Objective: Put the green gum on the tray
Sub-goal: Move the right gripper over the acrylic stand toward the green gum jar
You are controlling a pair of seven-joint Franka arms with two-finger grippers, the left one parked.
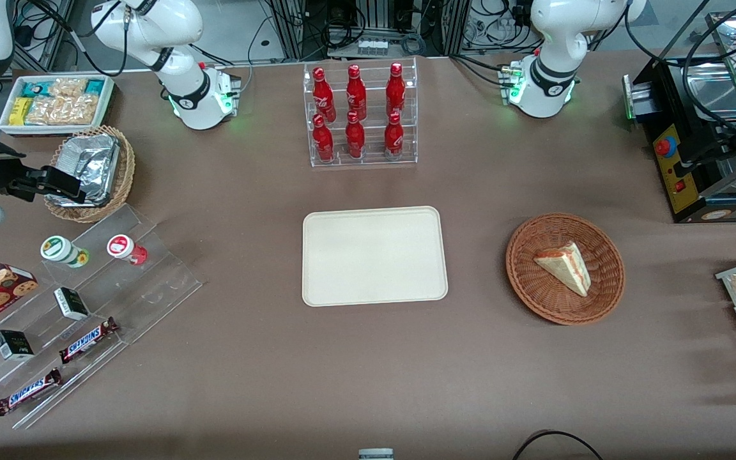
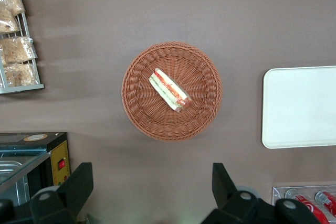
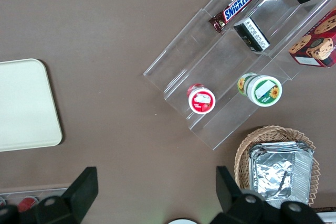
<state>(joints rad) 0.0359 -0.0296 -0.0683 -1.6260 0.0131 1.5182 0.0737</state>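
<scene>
Green-lidded, the green gum (image 1: 63, 250) (image 3: 261, 89) stands upright on the top step of a clear acrylic stand (image 1: 151, 281) (image 3: 210, 72), beside the red-lidded bottle (image 1: 126, 249) (image 3: 201, 99). The gripper (image 1: 61, 185) (image 3: 155, 192) hangs above the table beside the wicker basket of foil (image 1: 96, 169) (image 3: 278, 169), jaws wide and holding nothing. The tray (image 1: 374, 255) (image 3: 23, 106) lies bare, well apart toward the table's middle.

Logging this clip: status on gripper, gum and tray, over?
Gripper open, above table near foil basket. Green gum on clear stand, beside red gum. Tray bare, nothing between.
</scene>
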